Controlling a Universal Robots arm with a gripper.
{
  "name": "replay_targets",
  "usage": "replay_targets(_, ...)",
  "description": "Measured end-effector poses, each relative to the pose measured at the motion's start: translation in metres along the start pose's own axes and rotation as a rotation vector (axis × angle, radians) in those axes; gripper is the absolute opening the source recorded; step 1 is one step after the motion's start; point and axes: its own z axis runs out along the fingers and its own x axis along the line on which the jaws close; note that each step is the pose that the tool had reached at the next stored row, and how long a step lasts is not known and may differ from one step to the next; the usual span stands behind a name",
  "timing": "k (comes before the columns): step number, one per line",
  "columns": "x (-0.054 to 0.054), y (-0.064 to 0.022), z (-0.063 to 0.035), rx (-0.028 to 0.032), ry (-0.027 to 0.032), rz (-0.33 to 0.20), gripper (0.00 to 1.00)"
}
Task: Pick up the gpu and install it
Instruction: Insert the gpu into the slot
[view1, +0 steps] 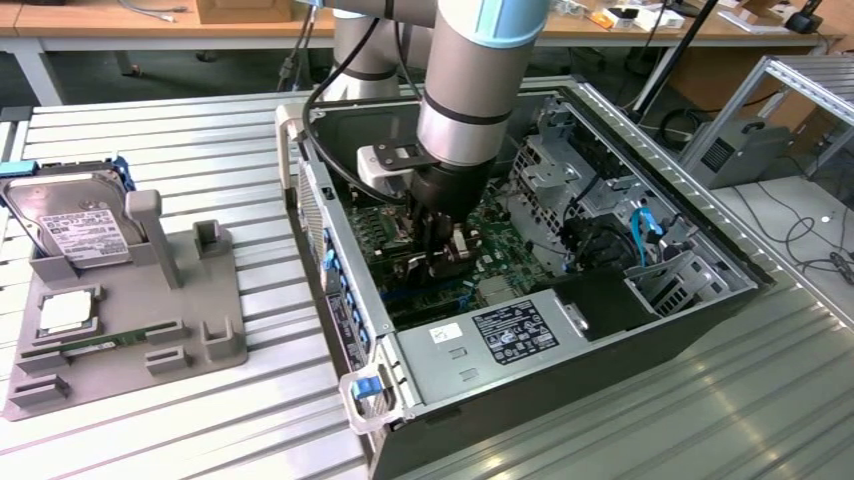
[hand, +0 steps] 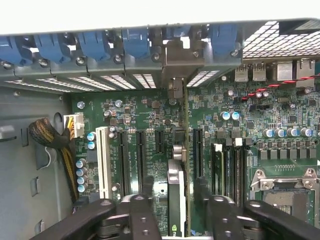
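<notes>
My hand (hand: 175, 205) straddles the gpu (hand: 176, 185), fingers parted off its edge; card stands upright in the motherboard (hand: 150, 120) slot, seemingly seated.

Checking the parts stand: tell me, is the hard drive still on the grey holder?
Yes, the hard drive stands in the grey holder.

Silver-grey cylindrical arm (view1: 467, 90) with a pale blue cap and black joint bands. Black cable (view1: 320, 90) runs alongside. White wrist block with black plate, then a black pincer (hand: 172, 197) with screwed, linked fingers (hand: 142, 215).
</notes>
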Motion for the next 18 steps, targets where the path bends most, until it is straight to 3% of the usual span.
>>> replay_targets(1,0.0,0.0,-0.0001,-0.0001,0.0001,0.0,0.46)
replay_targets(4,0.0,0.0,-0.0017,0.0,0.0001,0.0,0.46)
replay_targets(9,0.001,0.0,-0.0426,0.0038,0.0012,0.0,0.46)
replay_targets(13,0.001,0.0,-0.0583,0.0044,0.0029,0.0,0.46)
replay_targets(18,-0.001,0.0,-0.0867,0.005,0.0113,0.0,0.46)
